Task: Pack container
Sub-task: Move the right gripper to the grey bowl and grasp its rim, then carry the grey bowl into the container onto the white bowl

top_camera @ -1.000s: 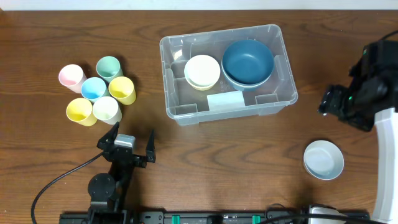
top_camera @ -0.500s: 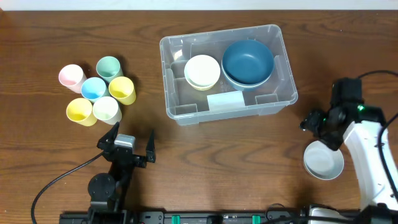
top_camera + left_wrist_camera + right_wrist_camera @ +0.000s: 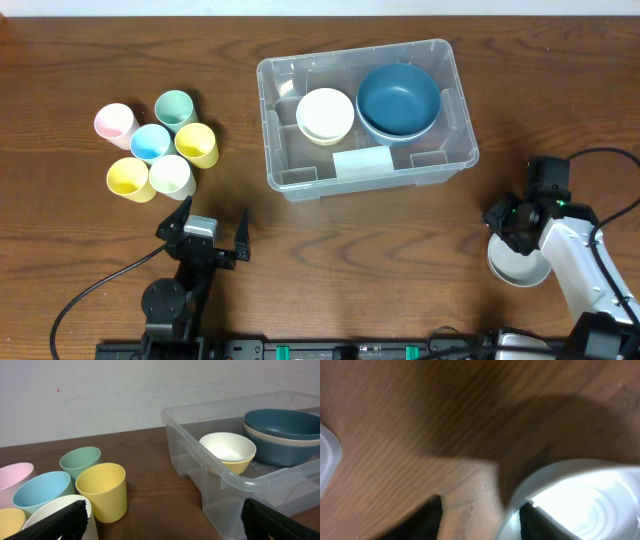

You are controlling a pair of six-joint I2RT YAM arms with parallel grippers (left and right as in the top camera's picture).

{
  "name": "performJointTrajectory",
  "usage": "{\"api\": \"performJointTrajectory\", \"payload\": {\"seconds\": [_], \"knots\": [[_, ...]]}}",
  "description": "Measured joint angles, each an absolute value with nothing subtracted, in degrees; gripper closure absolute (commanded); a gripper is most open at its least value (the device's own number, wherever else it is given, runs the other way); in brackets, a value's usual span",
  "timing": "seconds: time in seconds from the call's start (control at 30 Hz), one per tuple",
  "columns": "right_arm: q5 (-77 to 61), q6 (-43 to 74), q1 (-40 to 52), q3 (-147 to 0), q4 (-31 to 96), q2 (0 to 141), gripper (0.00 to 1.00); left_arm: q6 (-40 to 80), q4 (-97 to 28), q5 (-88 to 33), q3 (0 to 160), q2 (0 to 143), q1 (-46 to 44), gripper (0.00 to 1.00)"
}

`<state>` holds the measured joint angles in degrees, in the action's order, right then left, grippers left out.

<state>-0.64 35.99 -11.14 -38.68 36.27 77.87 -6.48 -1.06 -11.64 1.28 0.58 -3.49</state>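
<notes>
In the upper middle of the overhead frame sits the container (image 3: 290, 165), a clear bin resting on the wooden table (image 3: 380, 260), slightly turned so its right end lies higher in the frame. Inside it, a dark blue bowl (image 3: 399, 98) fills the right half (the left wrist view shows it nested in another, paler-rimmed bowl beneath), and a cream-white bowl (image 3: 325, 113) sits just left of it. A white label (image 3: 361, 161) shows on the bin's near wall.

At the left of the frame, six cups cluster together, well apart from the bin: pink (image 3: 114, 123), green (image 3: 175, 107), blue (image 3: 151, 142), a yellow cup (image 3: 197, 145), a second yellow cup (image 3: 130, 179) and a white cup (image 3: 171, 177).

The left gripper (image 3: 213, 215) stands at the lower left, below the cups, its fingers (image 3: 55, 522) spread wide with nothing between them.

At the lower right, the right gripper (image 3: 508, 222) hangs over the upper left edge of a pale bowl (image 3: 518, 268) that stands alone on the table. Its jaws are parted in the right wrist view, with the bowl's rim lying between them; whether either finger touches the rim cannot be told.
</notes>
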Motion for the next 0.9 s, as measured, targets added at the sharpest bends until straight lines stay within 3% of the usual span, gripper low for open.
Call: {"api": "performJointTrajectory", "payload": {"seconds": [0.23,0.6,0.9], "knots": [[-0.1,36.8,-11.3,-37.8,34.8,77.8,0.99,-6.5,-1.1,-11.6,1.3,0.6,-3.5,0.02],[2.3,32.9,-14.8,-41.6,34.6,77.1,0.99,-6.5,-1.1,-11.6,1.3,0.6,-3.5,0.02],[-5.0,20.2,-16.3,-72.1,48.4,77.2,0.99,-6.5,-1.1,-11.6,1.3,0.6,-3.5,0.02]]}}
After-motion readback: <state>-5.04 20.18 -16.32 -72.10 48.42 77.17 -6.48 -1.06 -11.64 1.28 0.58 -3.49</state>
